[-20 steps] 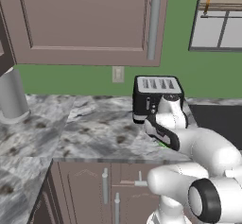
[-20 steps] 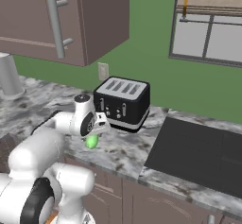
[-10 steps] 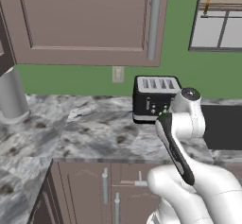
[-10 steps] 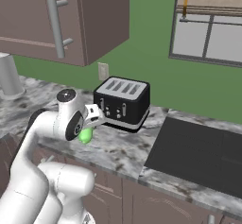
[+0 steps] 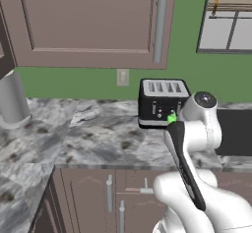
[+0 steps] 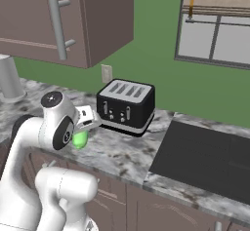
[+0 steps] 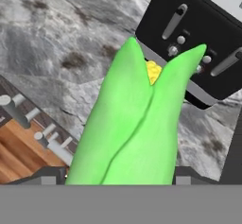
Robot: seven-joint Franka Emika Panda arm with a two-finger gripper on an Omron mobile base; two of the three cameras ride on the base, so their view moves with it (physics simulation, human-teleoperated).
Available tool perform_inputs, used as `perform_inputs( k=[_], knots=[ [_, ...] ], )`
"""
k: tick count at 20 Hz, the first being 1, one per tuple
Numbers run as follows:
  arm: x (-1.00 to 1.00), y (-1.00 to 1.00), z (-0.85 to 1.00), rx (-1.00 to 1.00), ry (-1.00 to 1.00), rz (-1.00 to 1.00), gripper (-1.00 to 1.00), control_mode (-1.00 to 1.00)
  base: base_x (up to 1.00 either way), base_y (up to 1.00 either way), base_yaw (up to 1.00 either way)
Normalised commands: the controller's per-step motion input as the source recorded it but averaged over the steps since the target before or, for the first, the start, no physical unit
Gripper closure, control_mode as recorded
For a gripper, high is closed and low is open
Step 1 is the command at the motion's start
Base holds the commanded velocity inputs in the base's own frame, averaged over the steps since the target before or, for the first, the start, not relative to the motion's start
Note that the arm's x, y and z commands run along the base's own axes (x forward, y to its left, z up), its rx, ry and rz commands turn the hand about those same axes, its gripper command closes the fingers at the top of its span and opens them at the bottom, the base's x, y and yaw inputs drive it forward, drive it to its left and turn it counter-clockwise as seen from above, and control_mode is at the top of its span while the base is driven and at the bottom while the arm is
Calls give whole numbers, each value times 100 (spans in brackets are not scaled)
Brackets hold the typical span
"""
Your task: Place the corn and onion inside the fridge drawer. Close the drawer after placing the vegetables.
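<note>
Green corn (image 7: 134, 124) gripped in the jaws — long axis along them (tip toward the toaster (image 7: 203, 34)).

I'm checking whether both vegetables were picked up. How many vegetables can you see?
1: the corn, held in the gripper above the counter, near the toaster. An onion may be hidden elsewhere.

corn (image 7: 132, 124): bright green husk, yellow kernels showing at the split tip
state: clamped in the pincer (image 6: 82, 127), lifted off the table
pose: pointing out along the pincer
</note>
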Motion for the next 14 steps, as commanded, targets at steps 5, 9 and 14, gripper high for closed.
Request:
perform_inputs(
  k=[5, 9, 14],
  knots=[
    [-3, 10, -4, -3, -1, 0, 100, -100, 0, 0, 0],
    [0, 0, 0, 0, 0, 0, 100, 100, -82, -71, -4],
    [0, 0, 0, 0, 0, 0, 100, 100, -100, -100, -3]
  ],
)
